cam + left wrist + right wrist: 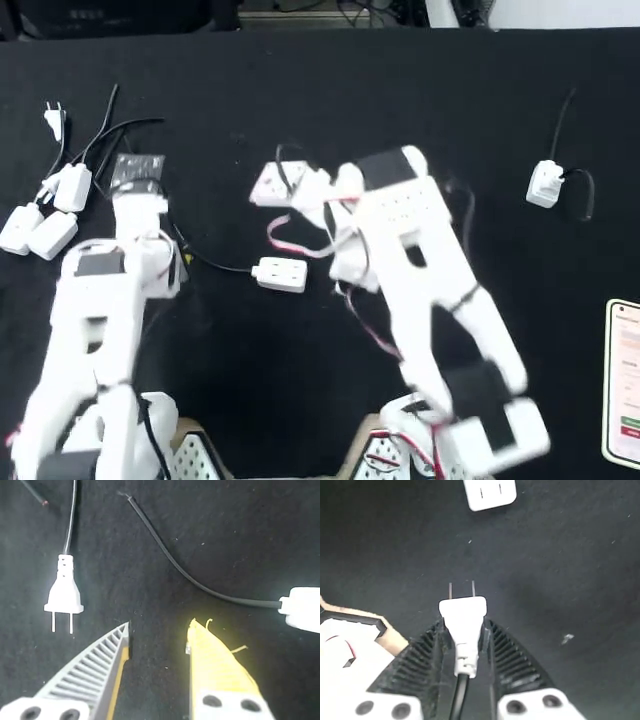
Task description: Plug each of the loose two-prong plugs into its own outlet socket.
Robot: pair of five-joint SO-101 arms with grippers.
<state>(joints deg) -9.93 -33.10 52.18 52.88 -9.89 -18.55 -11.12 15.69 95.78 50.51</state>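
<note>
Between the black fingers [425, 652] of the right gripper [463, 626] a white plug [462, 611] is sitting clamped by its body. Its prongs are poking out past the fingertips and pointing at a socket [490, 492] that's lying straight ahead of them but well apart, so nothing is going in yet. Over on the other arm, the left gripper [159, 626] is hanging over the table [225, 530] with its fingers wide apart and gripping nothing. A loose plug [64, 592] is lying flat just outside the grey finger [95, 672], prongs facing back toward the gripper, and a black cord [200, 586] is running ahead of the yellow finger [220, 670] to a white block [302, 607] out on that finger's side. I'm guessing that's another socket, but I can't really tell. Progress-wise I'm calling it early: one plug is being held and lined up but not seated, and one is waiting untouched on the table. In the high view, more white pieces [40, 230] are sitting well off to the side of the left fingers, and some may be plugs needing doing too. The far socket [545, 185], well off to the side of the right fingers, is looking like it has a cord coming off it, but I can't tell if anything is actually plugged in there.
</note>
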